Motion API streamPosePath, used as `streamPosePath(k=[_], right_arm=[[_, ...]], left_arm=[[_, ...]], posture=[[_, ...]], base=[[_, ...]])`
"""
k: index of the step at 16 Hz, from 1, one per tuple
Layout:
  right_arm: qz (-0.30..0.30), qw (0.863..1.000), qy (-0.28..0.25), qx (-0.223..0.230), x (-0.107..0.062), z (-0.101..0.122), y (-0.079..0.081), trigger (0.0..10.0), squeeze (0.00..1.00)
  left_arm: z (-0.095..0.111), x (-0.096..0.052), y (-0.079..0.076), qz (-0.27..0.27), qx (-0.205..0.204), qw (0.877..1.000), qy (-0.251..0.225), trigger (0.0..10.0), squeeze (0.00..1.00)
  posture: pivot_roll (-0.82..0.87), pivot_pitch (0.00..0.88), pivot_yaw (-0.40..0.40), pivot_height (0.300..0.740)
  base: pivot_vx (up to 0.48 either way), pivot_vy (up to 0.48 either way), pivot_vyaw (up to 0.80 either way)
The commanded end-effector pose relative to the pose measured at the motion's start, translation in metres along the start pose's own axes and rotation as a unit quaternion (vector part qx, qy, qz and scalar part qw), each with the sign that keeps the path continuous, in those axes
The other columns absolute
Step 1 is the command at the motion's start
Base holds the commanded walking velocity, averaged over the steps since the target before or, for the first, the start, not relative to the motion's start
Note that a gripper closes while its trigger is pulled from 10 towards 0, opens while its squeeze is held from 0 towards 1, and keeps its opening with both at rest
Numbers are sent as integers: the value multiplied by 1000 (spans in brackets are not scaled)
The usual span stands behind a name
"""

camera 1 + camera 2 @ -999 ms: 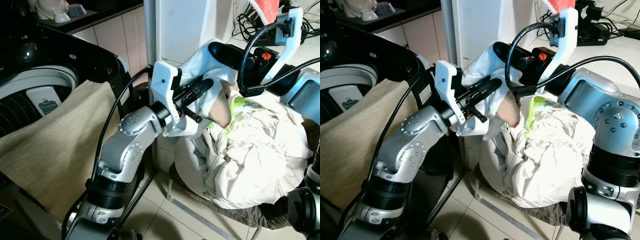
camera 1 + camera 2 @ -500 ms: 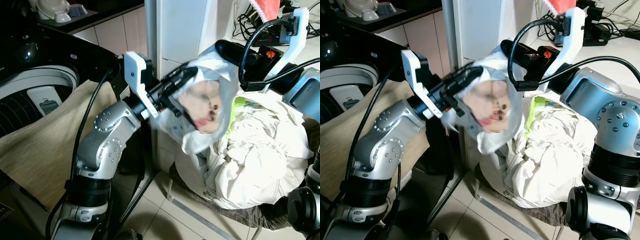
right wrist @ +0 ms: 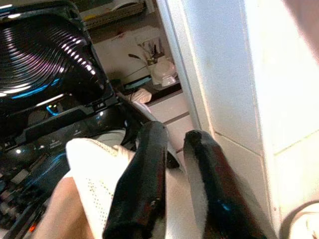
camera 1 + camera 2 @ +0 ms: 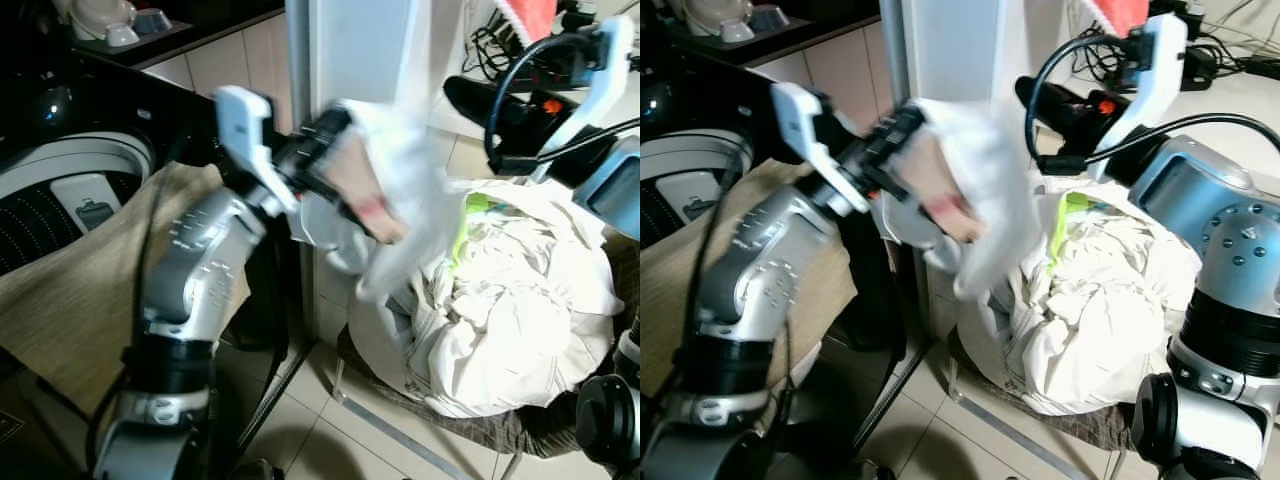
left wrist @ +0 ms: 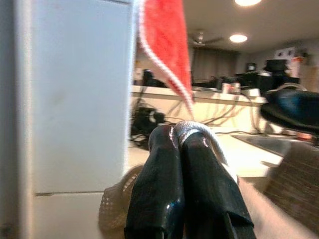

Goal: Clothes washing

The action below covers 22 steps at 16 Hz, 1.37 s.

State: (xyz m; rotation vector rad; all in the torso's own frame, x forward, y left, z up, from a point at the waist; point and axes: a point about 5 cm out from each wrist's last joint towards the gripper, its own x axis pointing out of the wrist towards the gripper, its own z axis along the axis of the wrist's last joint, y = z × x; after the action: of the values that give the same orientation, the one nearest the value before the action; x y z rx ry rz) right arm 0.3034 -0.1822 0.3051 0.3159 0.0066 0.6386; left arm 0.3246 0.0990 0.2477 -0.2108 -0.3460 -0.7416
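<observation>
My left gripper (image 4: 322, 138) is shut on a white mesh garment (image 4: 405, 195) with a pinkish lining and holds it up, blurred, between the washing machine (image 4: 75, 165) and the laundry pile (image 4: 520, 310). In the left wrist view the fingers (image 5: 164, 174) pinch a strip of white cloth (image 5: 197, 130). My right gripper (image 4: 468, 97) hovers over the pile to the right of the garment, apart from it. Its fingers (image 3: 144, 174) stand slightly open with nothing between them. The garment's tail hangs down to the cream clothes heaped on a dark chair (image 4: 470, 425).
The top-loading washer has its black lid (image 3: 45, 55) raised, and a beige cloth (image 4: 80, 290) hangs over its front. A white pillar (image 4: 360, 50) stands behind the garment. A red cloth (image 4: 530, 15) hangs at the upper right above cables on a counter.
My left arm has swung the garment up and to the left, away from the pile and toward the washer. The right gripper no longer touches it and stays over the pile.
</observation>
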Motion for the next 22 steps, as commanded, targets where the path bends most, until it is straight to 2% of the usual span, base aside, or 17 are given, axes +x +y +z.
streamPosePath(k=[1,3,4,5,6,7,8,9,10,11,12,14,15,16,18,19,22], right_arm=[[-2,1000,-3,4,-1,0,-1,10000,1000],[-11,1000,-2,-13,-3,1,-1,10000,1000],[-8,1000,-1,-25,-4,0,1,10000,122],[0,1000,-1,-30,-4,-1,3,10000,0],[23,999,4,-44,-5,-2,11,10000,0],[34,998,6,-49,-6,-3,15,10000,0],[48,997,9,-59,-5,-3,20,10000,0],[56,996,9,-68,-2,-3,24,10000,0],[59,995,11,-77,-1,-3,26,10000,0],[60,993,19,-97,5,-10,33,10000,0],[69,990,32,-122,10,-18,42,10000,0],[129,972,65,-183,14,-44,68,10000,0],[148,967,71,-195,14,-52,75,10000,0],[158,965,81,-195,13,-60,78,10000,0],[163,964,86,-190,13,-64,80,10000,0],[166,964,85,-189,12,-65,80,10000,0],[165,962,93,-195,8,-67,76,10000,0]], left_arm=[[12,4,6,13,21,999,-22,0,0],[20,3,16,40,46,998,-30,0,0],[39,1,41,96,117,988,-38,0,0],[49,0,52,122,141,981,-44,0,0],[88,-3,79,190,237,951,-64,0,0],[108,-6,89,220,284,930,-78,0,0],[150,-12,104,276,363,883,-112,0,0],[195,-19,110,314,450,825,-137,0,0],[210,-22,111,320,479,805,-141,0,0],[223,-24,118,328,528,775,-111,0,0],[218,-24,128,331,553,763,-60,0,0],[163,-27,160,320,518,784,124,0,0],[135,-35,173,330,494,778,203,8039,0],[108,-45,181,335,440,795,250,10000,0],[86,-56,187,351,386,805,280,10000,0],[77,-61,189,356,351,812,301,10000,1000],[84,-70,195,371,340,799,328,10000,1000]], posture=[[-128,0,58,740],[-127,0,58,740],[-127,0,60,740],[-128,0,60,740],[-127,0,59,740],[-123,0,57,740],[-122,0,58,740],[-118,0,60,740],[-118,0,60,740],[-113,0,62,740],[-112,0,67,740],[-109,0,73,740],[-109,0,73,740],[-109,0,73,740],[-117,0,77,740],[-117,0,77,740],[-118,0,73,740]], base=[[0,0,0],[0,0,0],[0,0,0],[0,0,0],[0,0,0],[0,0,0],[0,0,0],[0,0,0],[0,0,0],[0,0,0],[0,0,0],[0,0,0],[0,0,0],[0,0,0],[0,0,0],[0,0,0],[0,0,0]])
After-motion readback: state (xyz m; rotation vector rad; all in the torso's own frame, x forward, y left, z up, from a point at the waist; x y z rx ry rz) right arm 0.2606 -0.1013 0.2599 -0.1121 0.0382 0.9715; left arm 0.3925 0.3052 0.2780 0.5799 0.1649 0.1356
